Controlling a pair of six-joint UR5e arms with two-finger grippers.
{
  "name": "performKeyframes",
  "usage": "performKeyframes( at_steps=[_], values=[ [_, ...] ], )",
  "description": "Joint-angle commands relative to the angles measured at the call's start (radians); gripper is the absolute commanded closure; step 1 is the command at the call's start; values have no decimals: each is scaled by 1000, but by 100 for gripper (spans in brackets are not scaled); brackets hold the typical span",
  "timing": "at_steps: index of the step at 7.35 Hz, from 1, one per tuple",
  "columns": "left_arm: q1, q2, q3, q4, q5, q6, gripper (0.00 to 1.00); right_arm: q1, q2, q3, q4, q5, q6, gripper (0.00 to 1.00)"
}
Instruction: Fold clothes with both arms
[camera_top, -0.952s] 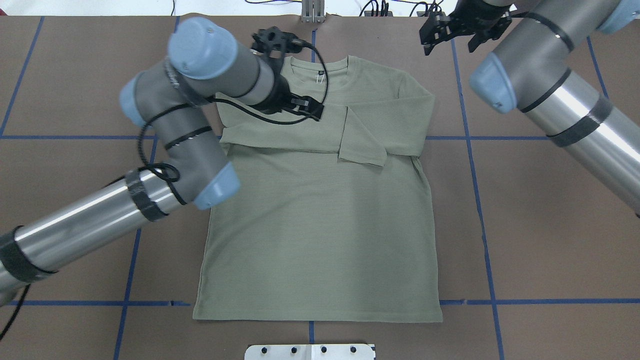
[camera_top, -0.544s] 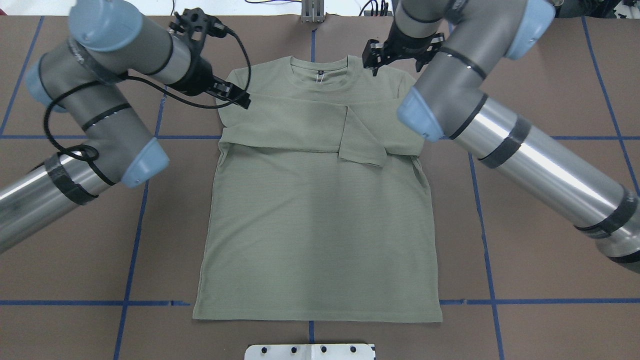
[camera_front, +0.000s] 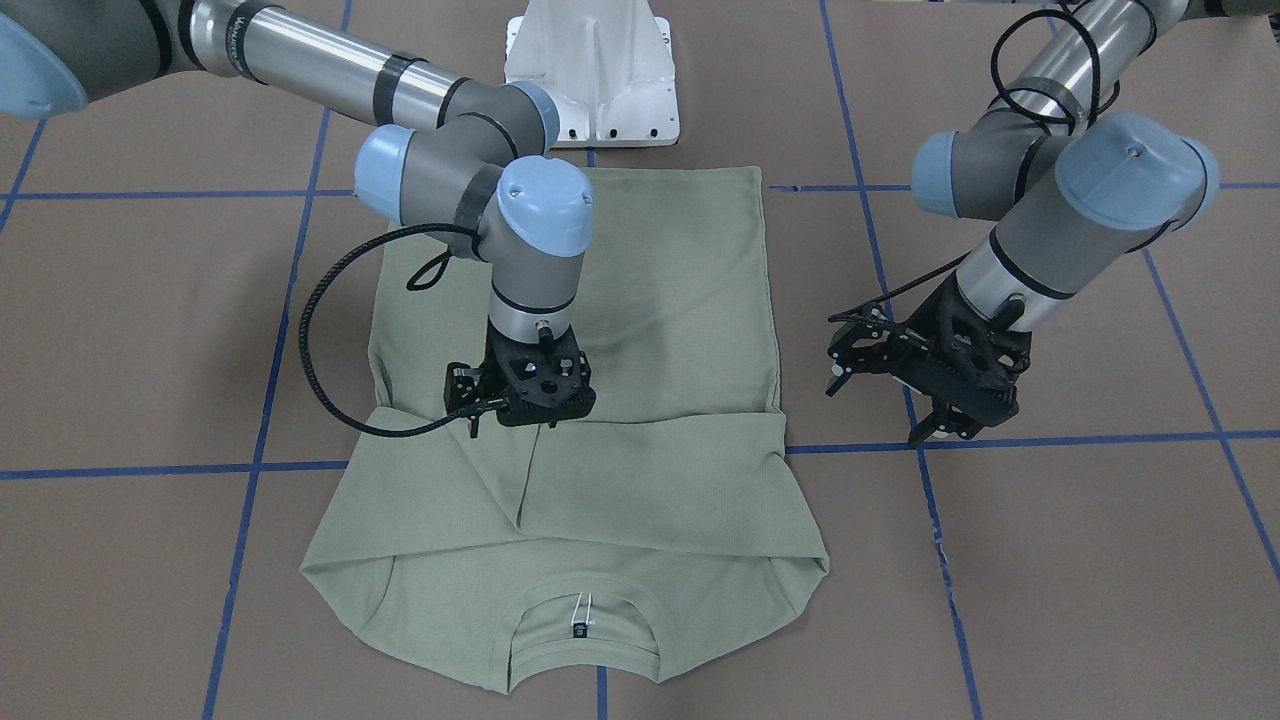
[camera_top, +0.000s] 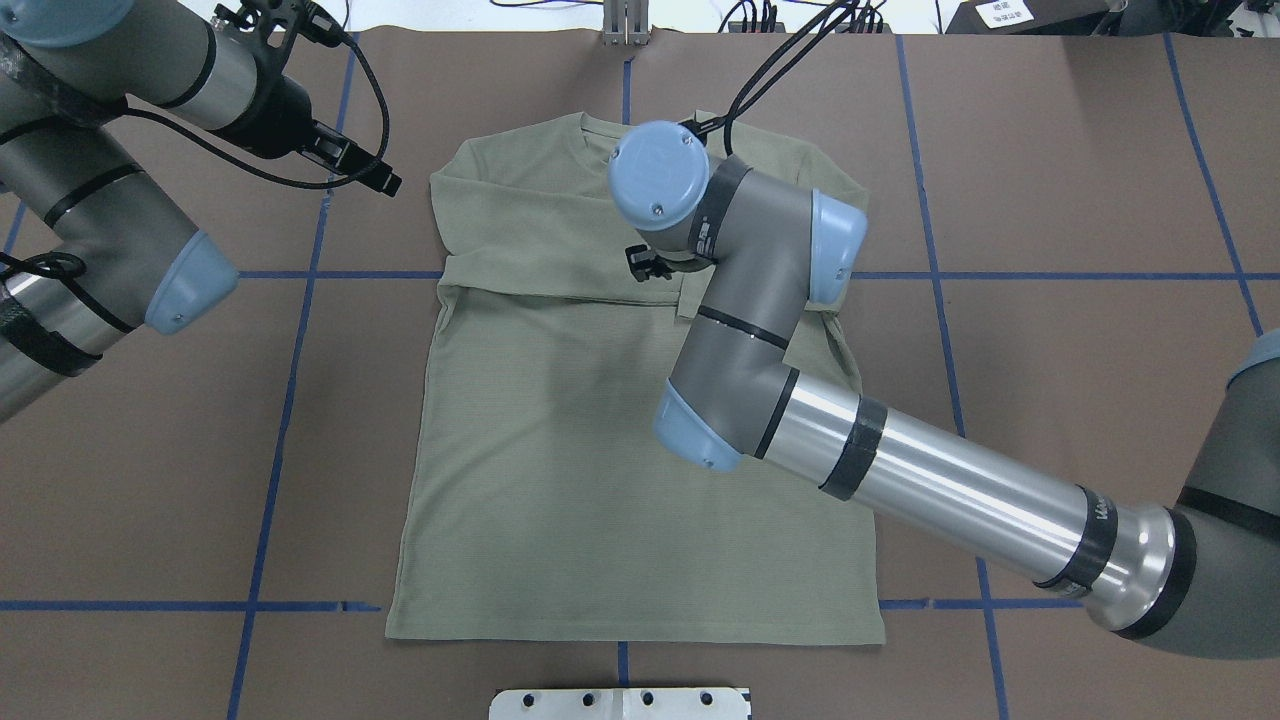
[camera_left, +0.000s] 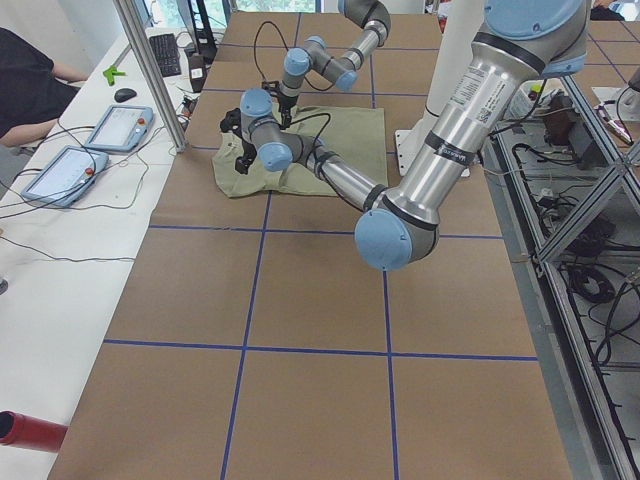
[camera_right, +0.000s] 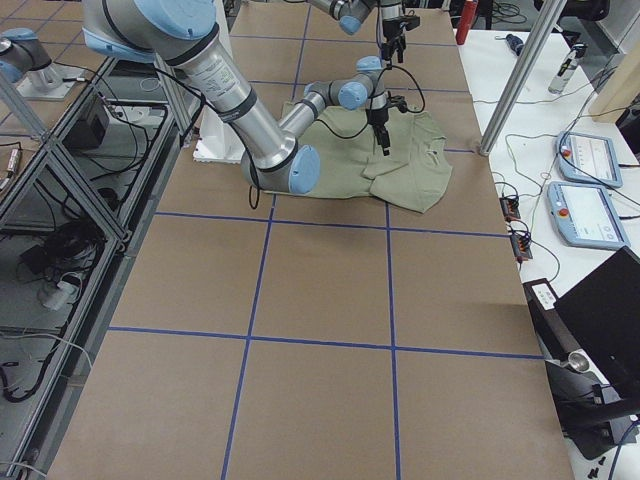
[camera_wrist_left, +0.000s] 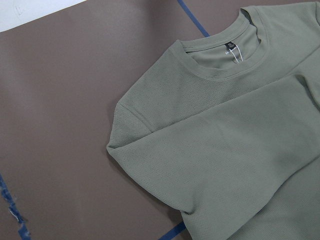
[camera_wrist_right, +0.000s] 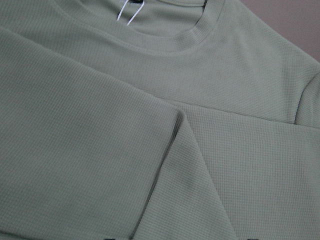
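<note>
Overhead, your right arm hides the tag, part of the collar and its own end effector, so use the front view. There the right end effector points down at the crossed sleeves. It doesn't touch them yet. Its wrist view shows two dark tips at the bottom edge, well apart: spread, holding nothing. The left end effector is wide over bare desk, beside the shirt but apart from it. The shirt lies flat mid-desk, collar away from the base. The desk is brown paper with a blue tape grid. A bench carries pendants, and a person is cut off at the edge.
</note>
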Motion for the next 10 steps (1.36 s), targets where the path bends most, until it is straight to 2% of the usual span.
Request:
performKeyframes(
  at_steps=[1,2,3,4,9,10],
  values=[
    [-1,2,2,-4,0,1,0,-32,-6,-13,1,-43,-32,15],
    [-1,2,2,-6,1,-2,0,-33,-1,-13,1,-43,-29,22],
    [-1,2,0,-7,0,-2,0,-38,-1,-13,3,-41,-14,36],
    [-3,2,0,-9,1,-2,0,-39,0,-16,7,-41,3,41],
    [-3,3,0,-9,1,1,0,-68,0,-34,9,-44,106,47],
    [-3,3,0,-9,1,1,0,-68,0,-34,9,-44,106,51]
  ],
)
